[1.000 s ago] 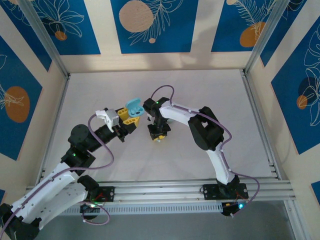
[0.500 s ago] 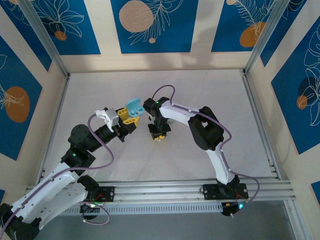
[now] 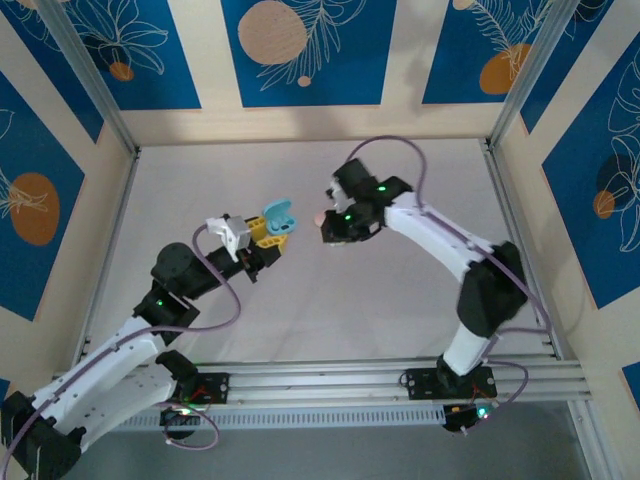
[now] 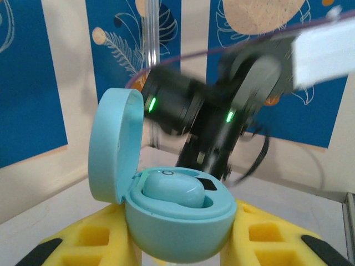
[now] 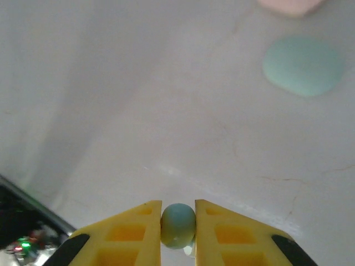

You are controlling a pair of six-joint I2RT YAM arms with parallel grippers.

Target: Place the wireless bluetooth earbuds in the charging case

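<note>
The left gripper (image 3: 270,232) is closed around a light blue case (image 4: 177,221), which is gripped low on its body between the yellow fingers (image 4: 83,238). The lid (image 4: 113,147) is open and stands up on the left side. One earbud (image 4: 172,189) is seated inside the case. The right gripper (image 5: 178,213) is clamped on a small blue-green earbud (image 5: 178,227), pinched at the fingertips above the table (image 5: 111,83). A closed mint case (image 5: 302,65) is lying on the table farther away.
</note>
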